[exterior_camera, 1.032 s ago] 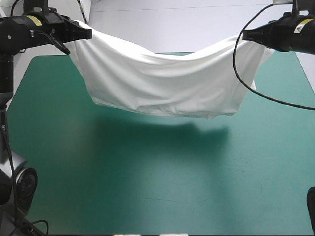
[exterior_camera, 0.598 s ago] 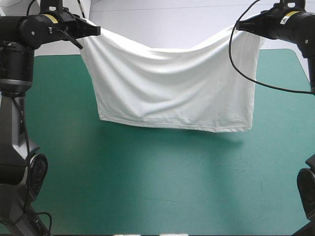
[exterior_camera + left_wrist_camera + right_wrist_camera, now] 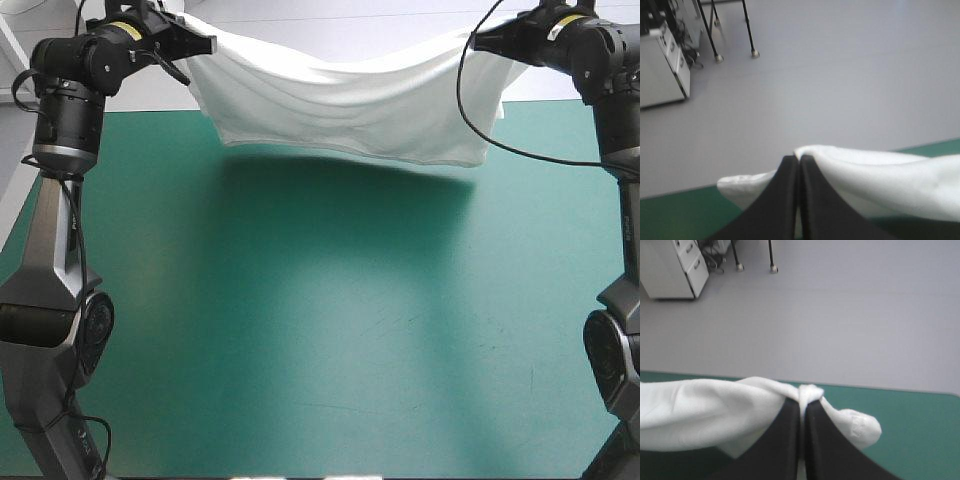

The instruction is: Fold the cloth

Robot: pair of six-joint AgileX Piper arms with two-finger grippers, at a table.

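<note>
Nothing written, no number and no sign can be read in any of the views. The only label-like marks are a yellow sticker (image 3: 124, 28) on the left arm (image 3: 62, 120) near its wrist and a second yellow sticker (image 3: 572, 20) on the right arm (image 3: 612, 100) near its wrist. Any print on them is too small to make out.

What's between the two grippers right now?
The white T-shirt spans the whole gap between the left gripper and the right gripper, sagging in the middle above the far edge of the table. The high view shows it.
</note>
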